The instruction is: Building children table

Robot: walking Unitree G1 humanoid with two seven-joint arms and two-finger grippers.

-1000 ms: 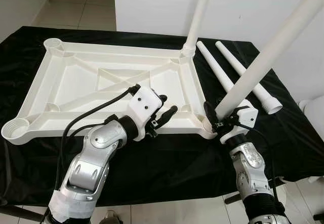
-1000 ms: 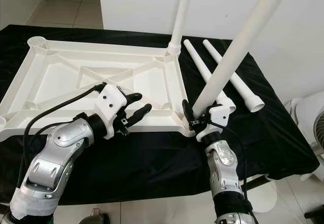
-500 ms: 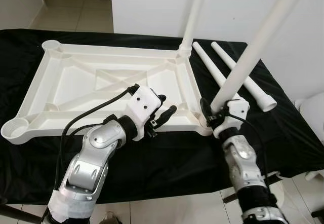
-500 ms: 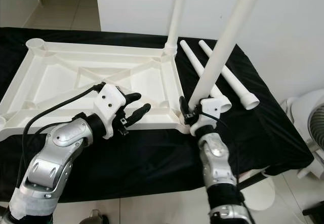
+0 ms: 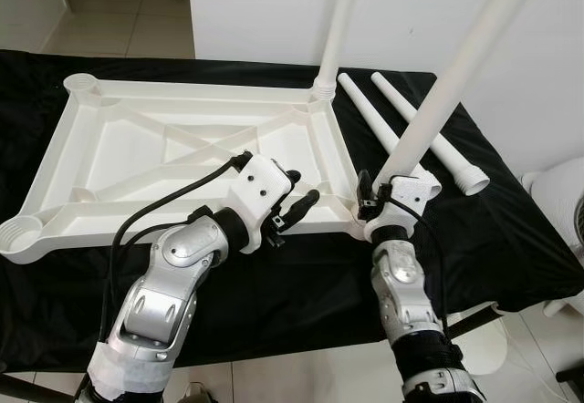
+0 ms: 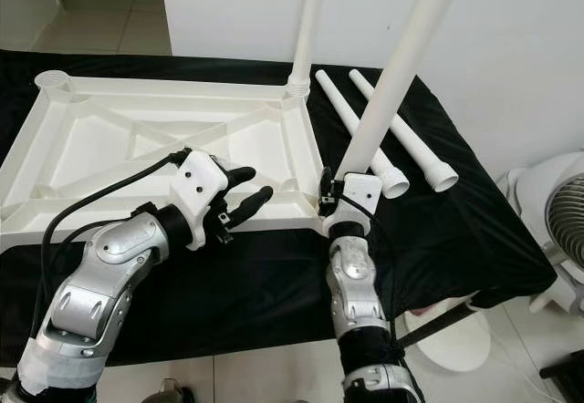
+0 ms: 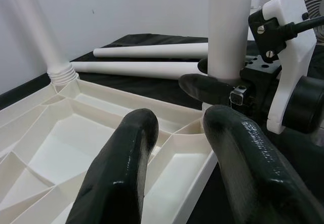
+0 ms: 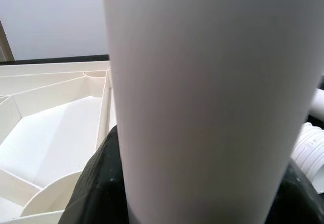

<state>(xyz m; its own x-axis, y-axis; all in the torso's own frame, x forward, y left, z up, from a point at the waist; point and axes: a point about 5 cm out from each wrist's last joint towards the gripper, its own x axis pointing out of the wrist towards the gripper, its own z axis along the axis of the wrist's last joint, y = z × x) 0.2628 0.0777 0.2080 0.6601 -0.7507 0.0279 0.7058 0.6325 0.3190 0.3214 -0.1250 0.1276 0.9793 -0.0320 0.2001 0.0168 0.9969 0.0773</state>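
The right gripper's (image 5: 376, 204) fingers clamp a white table leg (image 5: 436, 102), its foot at the near right corner of the upturned white tabletop (image 5: 137, 152). The left gripper (image 5: 297, 201) hovers over the tabletop's near rim, fingers narrowly parted around nothing. Another leg (image 5: 338, 29) stands upright in the far right corner; two spare legs (image 5: 401, 129) lie just beyond the tabletop's right edge.

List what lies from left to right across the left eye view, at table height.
Upturned white tabletop → left gripper over its near rim → right gripper shut on a table leg → two loose legs lying on the black cloth.
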